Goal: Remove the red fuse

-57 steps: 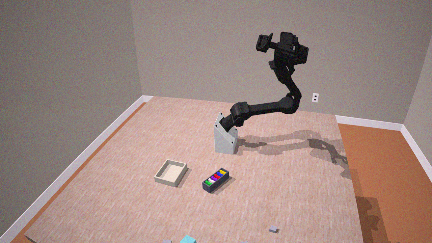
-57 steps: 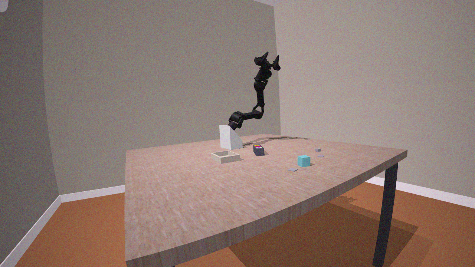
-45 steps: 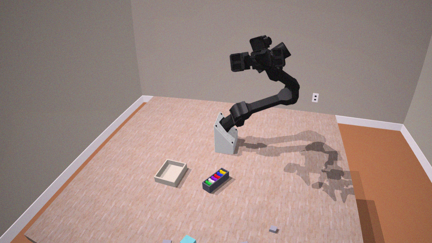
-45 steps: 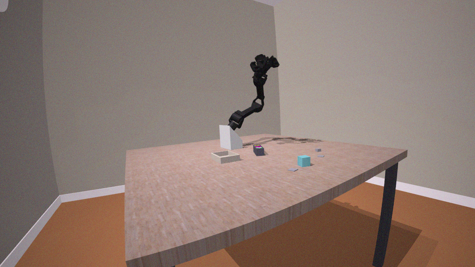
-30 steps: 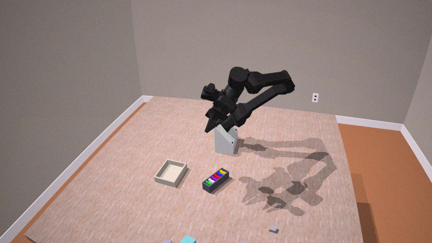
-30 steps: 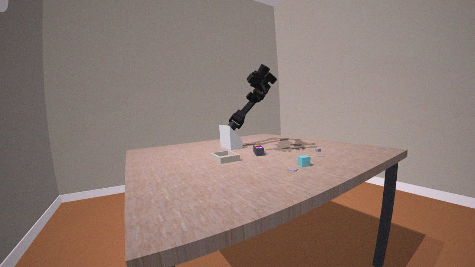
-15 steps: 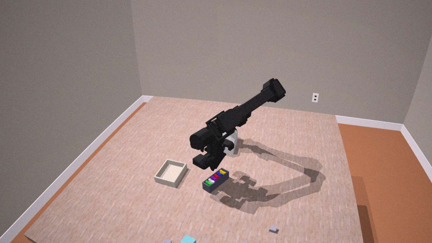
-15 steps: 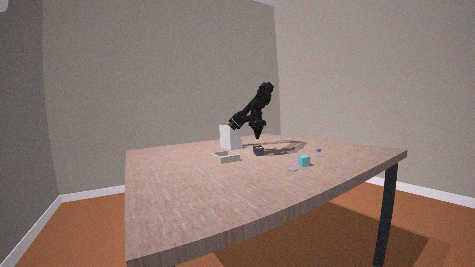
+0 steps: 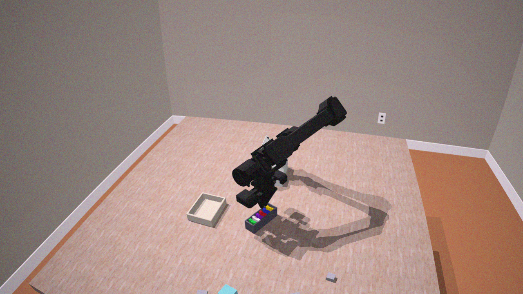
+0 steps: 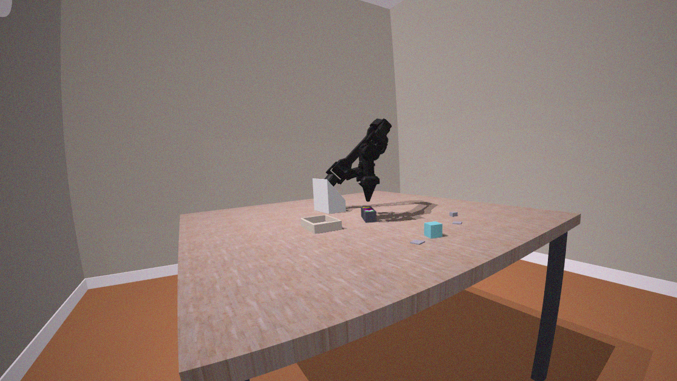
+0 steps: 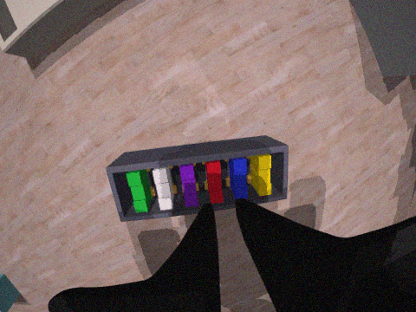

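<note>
The dark fuse block [image 11: 199, 176] holds a row of fuses: green, white, purple, red, blue, yellow. The red fuse [image 11: 214, 182] stands seated in its slot, fourth from the left in the wrist view. My gripper [image 11: 224, 208] hangs a short way above the block, over the red and blue fuses, touching nothing. Its fingers are nearly together with a slim gap and nothing between them. In the top view the gripper [image 9: 264, 205] points down over the block [image 9: 262, 219].
The arm's white base [image 10: 326, 196] stands behind the tray [image 10: 321, 223]. A cyan cube [image 10: 432, 229] and small grey tiles [image 10: 417, 242] lie toward the table's near side, away from the block [image 10: 368, 214].
</note>
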